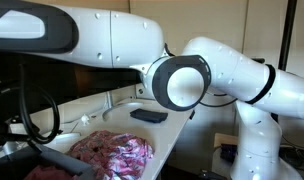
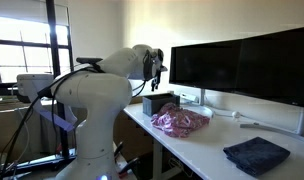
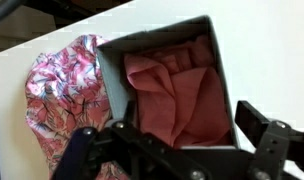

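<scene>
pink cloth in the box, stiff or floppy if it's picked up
Probably floppy: the pink cloth lies in soft folds inside the box, so it would likely drape when lifted. It looks light, and its folds should suit a pinch by the open gripper.

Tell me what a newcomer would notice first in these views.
The open gripper hangs right over a box stuffed with reddish-pink cloth. Beside it, a pink patterned cloth lies crumpled on the white desk. In an exterior view, a dark folded cloth sits nearer the camera, in front of big dark monitors.
</scene>
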Robot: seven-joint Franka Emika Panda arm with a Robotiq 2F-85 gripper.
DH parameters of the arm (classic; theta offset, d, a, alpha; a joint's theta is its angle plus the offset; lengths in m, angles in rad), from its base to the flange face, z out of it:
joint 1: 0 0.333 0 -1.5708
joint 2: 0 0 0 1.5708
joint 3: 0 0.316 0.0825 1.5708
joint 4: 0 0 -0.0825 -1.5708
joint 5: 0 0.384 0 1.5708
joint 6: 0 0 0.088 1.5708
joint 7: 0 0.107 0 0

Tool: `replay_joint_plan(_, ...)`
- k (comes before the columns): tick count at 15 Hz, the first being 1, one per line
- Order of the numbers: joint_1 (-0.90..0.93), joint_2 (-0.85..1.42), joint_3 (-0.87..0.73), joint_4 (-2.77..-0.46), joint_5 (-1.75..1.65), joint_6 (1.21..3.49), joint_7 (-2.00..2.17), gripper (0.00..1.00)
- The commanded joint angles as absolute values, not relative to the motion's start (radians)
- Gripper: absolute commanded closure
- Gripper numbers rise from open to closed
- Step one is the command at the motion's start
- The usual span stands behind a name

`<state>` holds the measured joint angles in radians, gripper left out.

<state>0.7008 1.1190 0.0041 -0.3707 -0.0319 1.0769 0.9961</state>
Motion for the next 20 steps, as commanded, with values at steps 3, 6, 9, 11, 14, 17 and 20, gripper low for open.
replay_joint_plan(3,0.700,1.152,-0.031,-0.365,-0.081,1.173,0.987,0.00)
replay_joint_plan(6,0.685,1.157,-0.039,-0.364,-0.081,1.188,0.993,0.00)
replay_joint_plan(9,0.669,1.153,-0.047,-0.368,-0.080,1.199,0.996,0.00)
replay_joint_plan(11,0.663,1.153,-0.051,-0.369,-0.082,1.204,0.997,0.00)
replay_joint_plan(14,0.654,1.163,-0.048,-0.372,-0.079,1.207,0.992,0.00)
replay_joint_plan(17,0.655,1.177,-0.042,-0.378,-0.074,1.202,0.985,0.00)
replay_joint_plan(20,0.659,1.198,-0.035,-0.382,-0.070,1.194,0.977,0.00)
